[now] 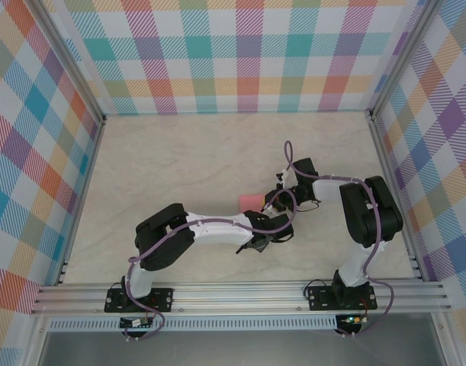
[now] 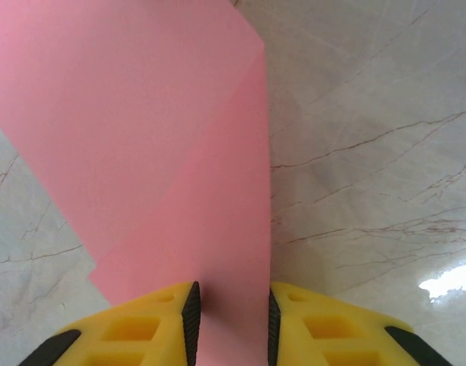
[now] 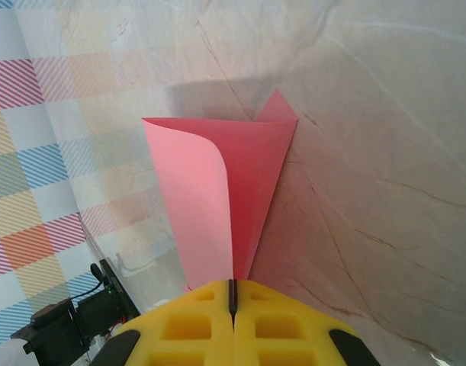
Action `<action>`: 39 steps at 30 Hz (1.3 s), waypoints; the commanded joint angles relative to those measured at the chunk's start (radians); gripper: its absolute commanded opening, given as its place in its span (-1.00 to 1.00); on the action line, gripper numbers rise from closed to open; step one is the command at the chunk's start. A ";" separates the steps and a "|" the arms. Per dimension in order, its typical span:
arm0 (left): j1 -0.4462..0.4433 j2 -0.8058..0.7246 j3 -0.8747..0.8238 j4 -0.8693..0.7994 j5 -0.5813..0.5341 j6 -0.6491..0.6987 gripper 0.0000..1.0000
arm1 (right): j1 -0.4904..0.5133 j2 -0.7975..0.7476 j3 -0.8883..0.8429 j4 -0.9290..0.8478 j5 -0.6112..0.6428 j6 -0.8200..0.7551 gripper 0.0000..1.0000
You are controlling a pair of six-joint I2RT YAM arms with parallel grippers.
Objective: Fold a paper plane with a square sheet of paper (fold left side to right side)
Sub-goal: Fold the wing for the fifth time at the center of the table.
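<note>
— Salmon-pink square sheet of paper (image 3: 248,168), thin and plain: how will it handle?

— Very light and limp, I'd judge. In the right wrist view it rises from bottom centre to the upper middle of the frame. One side curls over in a soft roll and a corner peeks out at the top. It bends that easily, so it will flop, and a hard pull would likely crease or tear it.

— And from above?

— A small pink patch (image 1: 250,200) at the centre of the frame, between the two wrists, over the pale marbled counter (image 1: 179,168).

— What has hold of it?

— The right fingers (image 3: 194,328), yellow moulded plastic, are pressed together with no gap. The sheet comes out of their seam, so they have it pinched. The left fingers (image 2: 133,332), the same yellow with black pads, stand a little apart at bottom centre of their view. The sheet runs into that gap, its right edge along one pad. I cannot tell whether the pads touch it.

— Surface?

— Matte, smooth, unmarked. A diagonal line in the left wrist view marks where one layer lies over another. The counter shows a glossy highlight, so a flat sheet may slide on it.

— Where to take hold?

— Near an edge or corner, pinched flat, with the second grip well apart so the sheet hangs taut for the fold.
</note>
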 commanded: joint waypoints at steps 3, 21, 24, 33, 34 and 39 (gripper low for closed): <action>-0.014 0.019 0.024 -0.035 -0.002 -0.005 -0.52 | 0.008 0.001 0.021 -0.013 0.000 0.010 -1.00; -0.001 -0.022 0.039 -0.035 0.037 0.003 -0.87 | -0.065 -0.145 0.035 -0.089 0.030 -0.020 -0.53; 0.014 -0.036 0.041 -0.025 0.077 0.009 -0.91 | -0.107 -0.230 0.054 -0.160 0.070 -0.046 -0.25; 0.090 -0.083 0.027 0.051 0.272 -0.012 -0.96 | -0.158 -0.474 0.030 -0.361 0.392 -0.105 0.30; 0.105 -0.089 0.022 0.064 0.297 -0.019 -0.97 | -0.157 -0.500 0.007 -0.358 0.407 -0.101 0.35; 0.168 -0.120 -0.033 0.164 0.439 -0.064 -0.99 | -0.158 -0.554 -0.092 -0.297 0.410 -0.092 0.52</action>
